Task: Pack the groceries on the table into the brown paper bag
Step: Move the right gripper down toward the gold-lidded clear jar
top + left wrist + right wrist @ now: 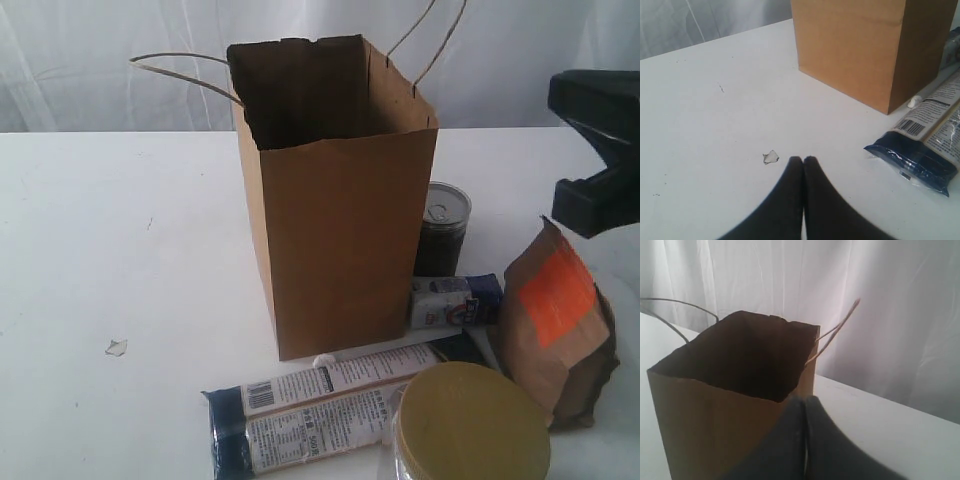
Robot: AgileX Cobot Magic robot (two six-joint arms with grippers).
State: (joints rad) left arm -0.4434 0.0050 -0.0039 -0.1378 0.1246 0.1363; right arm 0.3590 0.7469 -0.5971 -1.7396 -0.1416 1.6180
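Observation:
The brown paper bag (335,200) stands upright and open mid-table, its inside dark (747,357). Right of it are the dark silver-lidded can (443,228), the small blue-white packet (455,300) and the brown pouch with orange label (555,320). In front lie the long navy-tan packet (320,405) (925,145) and the gold-lidded jar (472,425). The yellow-grain bottle is hidden. My left gripper (803,160) is shut and empty, low over the white table (715,125) left of the bag (865,45). My right gripper (805,400) is shut and empty, near the bag's top rim.
A tiny clear wrapper scrap (116,347) (771,157) lies just beside the left fingertips. A small white bit (914,102) sits at the bag's base. The right arm's black body (600,110) hangs above the pouch. White curtain behind; bag handles (185,70) stick out.

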